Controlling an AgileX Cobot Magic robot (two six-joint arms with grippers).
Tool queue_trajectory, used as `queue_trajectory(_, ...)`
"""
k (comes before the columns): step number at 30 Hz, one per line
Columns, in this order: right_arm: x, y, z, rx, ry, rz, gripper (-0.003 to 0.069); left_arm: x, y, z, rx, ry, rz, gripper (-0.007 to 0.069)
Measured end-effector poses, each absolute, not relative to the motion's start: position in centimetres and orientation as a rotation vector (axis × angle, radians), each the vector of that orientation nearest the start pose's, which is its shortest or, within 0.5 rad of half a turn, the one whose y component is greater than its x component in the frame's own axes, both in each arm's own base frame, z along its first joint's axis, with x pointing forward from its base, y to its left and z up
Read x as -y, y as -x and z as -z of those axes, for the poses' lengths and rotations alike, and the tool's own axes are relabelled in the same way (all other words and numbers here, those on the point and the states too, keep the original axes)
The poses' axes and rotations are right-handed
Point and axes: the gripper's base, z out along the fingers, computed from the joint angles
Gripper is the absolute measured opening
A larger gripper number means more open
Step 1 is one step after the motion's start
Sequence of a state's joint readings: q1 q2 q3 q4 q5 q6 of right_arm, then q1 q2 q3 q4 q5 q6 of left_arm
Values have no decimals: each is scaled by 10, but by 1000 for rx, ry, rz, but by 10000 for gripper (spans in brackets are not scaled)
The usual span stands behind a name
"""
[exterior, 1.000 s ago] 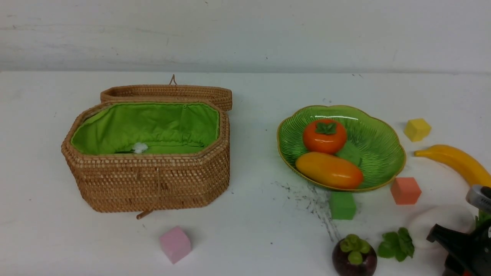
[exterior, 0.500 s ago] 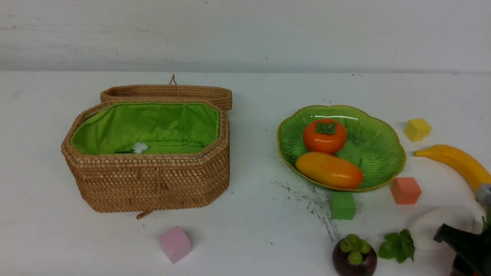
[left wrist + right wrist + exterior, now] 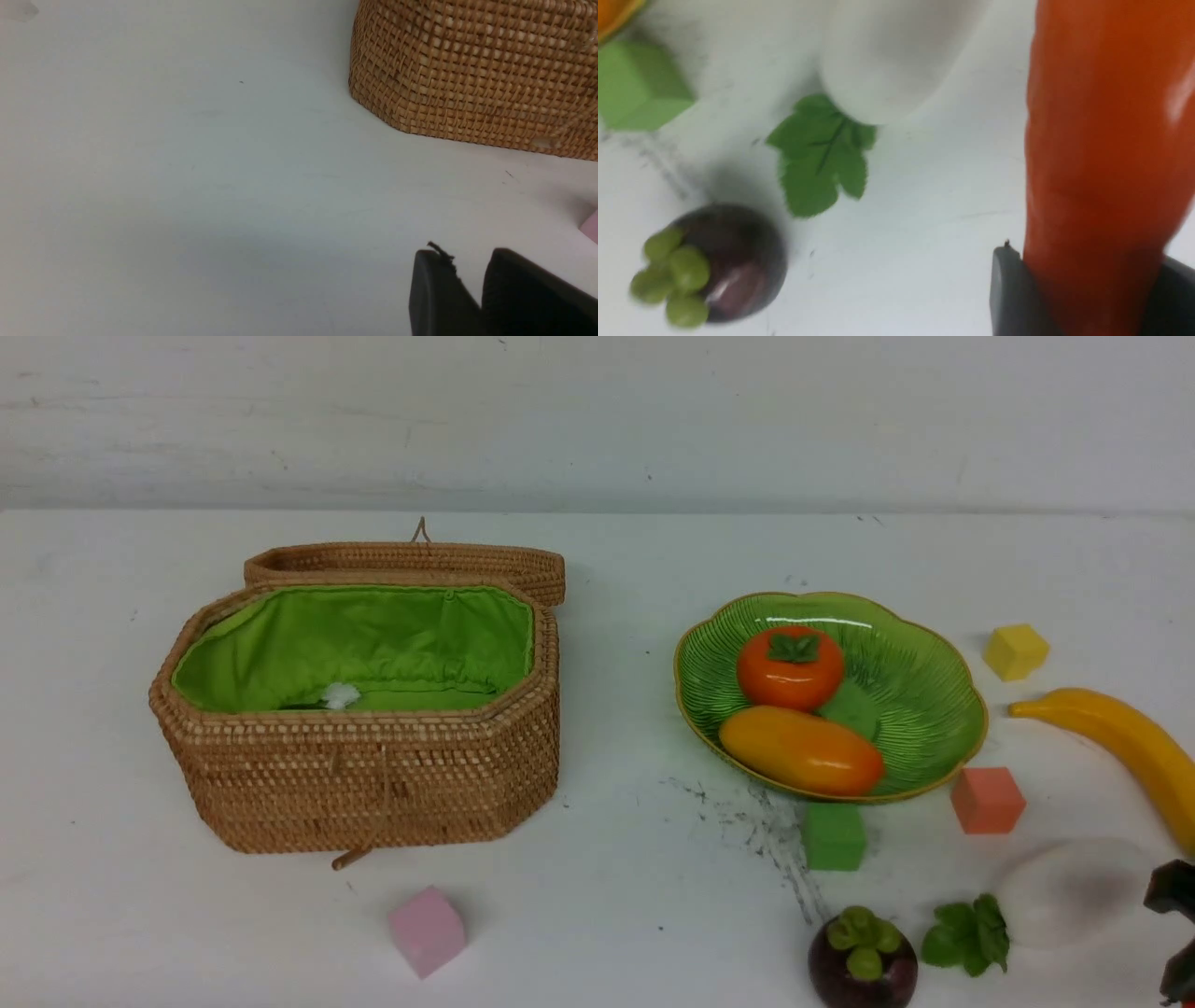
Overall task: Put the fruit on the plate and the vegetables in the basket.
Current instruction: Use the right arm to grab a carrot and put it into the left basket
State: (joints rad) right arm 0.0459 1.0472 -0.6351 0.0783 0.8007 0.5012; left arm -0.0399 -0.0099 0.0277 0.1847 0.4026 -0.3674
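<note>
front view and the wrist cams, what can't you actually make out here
- Basket floor: front view, the near wall hides most of it.
- Carrot: right wrist view, both ends unseen, past the frame edge or behind the right gripper.
- Banana: front view, one end runs past the frame edge.
- Mangosteen: front view, underside cut off by the frame edge.

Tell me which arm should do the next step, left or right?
Right, likely: the right gripper is shut on the carrot, which belongs in the basket. The left gripper is near the basket but holds nothing.
</note>
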Motion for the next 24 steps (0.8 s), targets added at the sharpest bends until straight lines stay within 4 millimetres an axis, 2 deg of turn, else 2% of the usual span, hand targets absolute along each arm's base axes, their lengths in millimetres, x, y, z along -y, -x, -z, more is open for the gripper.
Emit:
queue_trajectory(4, -14, -173, -262, -2640, -517, -243, 304, -4, -52, -169, -1888, 198, 93, 157)
queue_trajectory(10, -17, -197, -313, -2564, -308, -248, 304, -4, -52, -169, -1888, 198, 93, 162)
queue_trajectory(13, -23, -219, -337, -2524, -208, -306, 304, -4, -52, -169, -1888, 198, 93, 162)
queue_trajectory(17, -37, -252, -359, -2480, -48, -388, 304, -4, -52, -169, -1888, 198, 93, 165)
queue_trajectory(21, -64, -287, -372, -2448, 125, -434, 304, -4, -52, -169, -1888, 198, 93, 167)
queue_trajectory(23, -75, -297, -375, -2440, 170, -444, 304, -4, -52, -169, -1888, 198, 93, 167)
queue_trajectory(24, -92, -310, -373, -2441, 231, -456, 304, -4, -52, -169, -1888, 198, 93, 169)
